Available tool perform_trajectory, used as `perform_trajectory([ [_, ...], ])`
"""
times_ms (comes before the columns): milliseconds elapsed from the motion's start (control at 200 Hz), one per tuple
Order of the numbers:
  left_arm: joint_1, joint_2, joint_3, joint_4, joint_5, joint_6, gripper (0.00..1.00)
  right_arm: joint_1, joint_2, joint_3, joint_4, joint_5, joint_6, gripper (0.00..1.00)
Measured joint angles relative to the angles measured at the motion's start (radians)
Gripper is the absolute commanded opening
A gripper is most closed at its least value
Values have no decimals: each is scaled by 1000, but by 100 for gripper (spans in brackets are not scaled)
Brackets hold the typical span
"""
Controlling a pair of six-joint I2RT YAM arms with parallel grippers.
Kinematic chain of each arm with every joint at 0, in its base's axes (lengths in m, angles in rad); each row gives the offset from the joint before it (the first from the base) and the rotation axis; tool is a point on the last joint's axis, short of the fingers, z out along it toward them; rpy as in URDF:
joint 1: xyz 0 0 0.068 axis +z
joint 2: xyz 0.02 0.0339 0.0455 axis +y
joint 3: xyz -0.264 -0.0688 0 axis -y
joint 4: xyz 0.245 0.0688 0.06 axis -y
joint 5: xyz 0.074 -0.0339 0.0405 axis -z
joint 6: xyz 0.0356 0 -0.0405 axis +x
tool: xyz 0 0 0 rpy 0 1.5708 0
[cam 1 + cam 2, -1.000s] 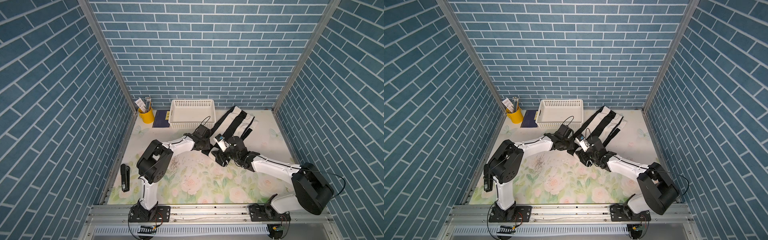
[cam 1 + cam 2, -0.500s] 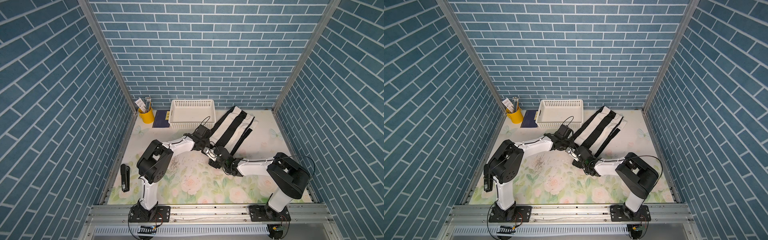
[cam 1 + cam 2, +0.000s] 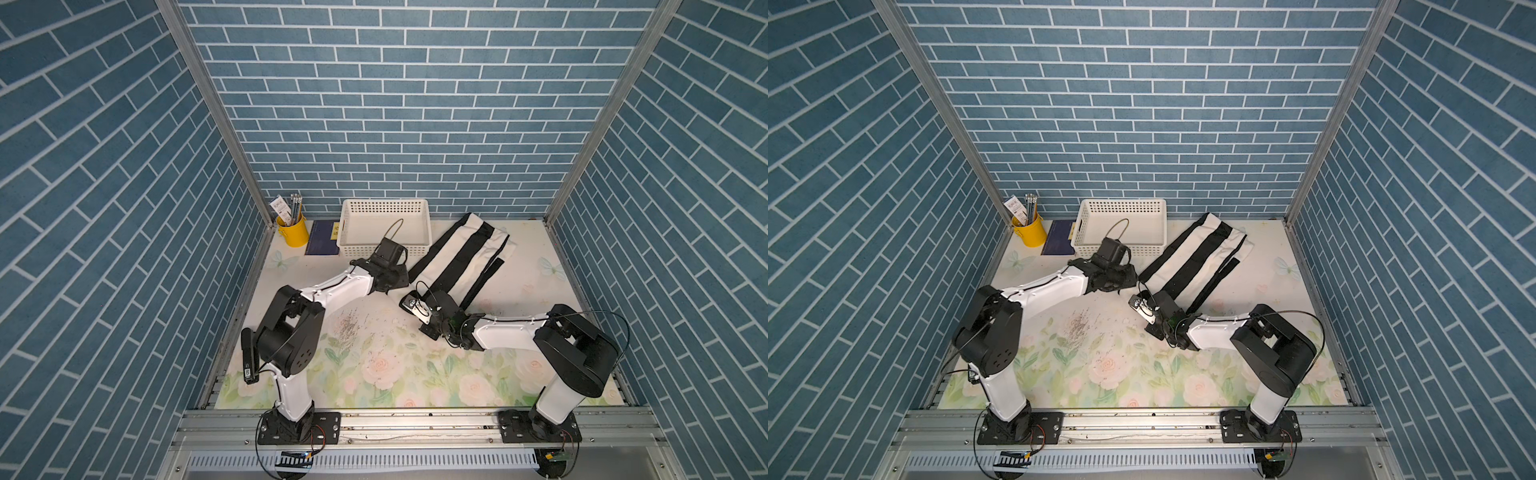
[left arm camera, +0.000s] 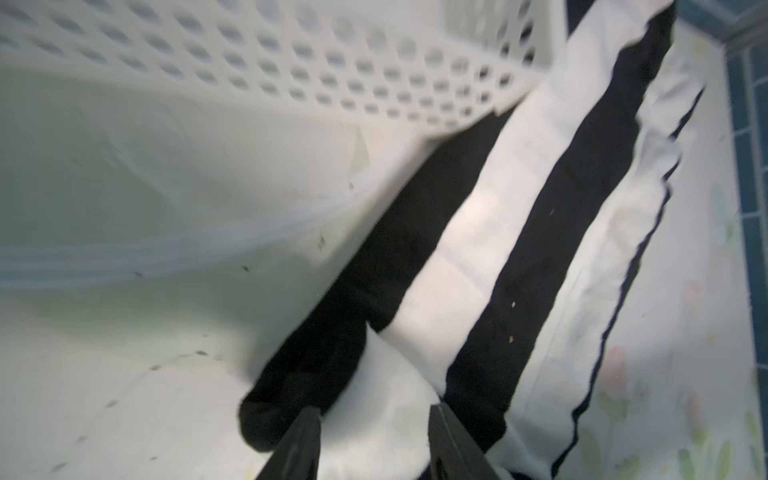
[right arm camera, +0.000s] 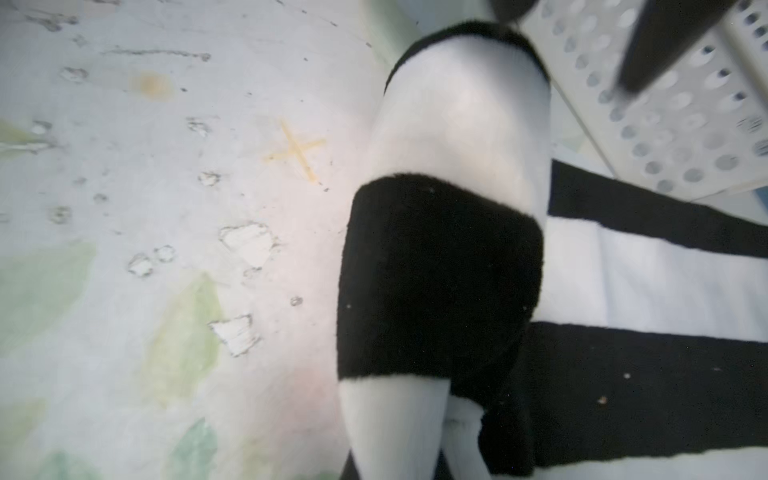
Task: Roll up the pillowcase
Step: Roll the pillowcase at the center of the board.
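The black-and-cream striped pillowcase lies slantwise at the back right of the table, and its near end is rolled into a short thick roll. My left gripper has its dark fingers on either side of a white part of the roll at the end by the basket, part open. My right gripper is at the other end, shut on the cloth, which covers its fingertips.
A white perforated basket stands just behind the left gripper, close to the cloth's left edge. A yellow pencil cup and a dark blue notebook sit at the back left. A black item lies by the left wall.
My right gripper has closed on the rolled end, and the right arm has pulled its elbow in. The left gripper has risen a little and moved left.
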Motion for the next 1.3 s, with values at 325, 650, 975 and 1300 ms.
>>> perform_trajectory([
  [325, 74, -193, -105, -18, -32, 13, 49, -73, -2, 22, -11, -419, 241, 0],
  [650, 29, -208, -214, -2, 5, 10, 49, -299, 125, 44, 57, -774, 461, 0],
  [975, -76, -79, -181, 82, 36, 10, 48, -367, 178, 48, 111, -887, 607, 43],
  [1300, -90, 68, -134, 98, 38, 3, 47, -356, -41, -6, 23, -642, 577, 100],
])
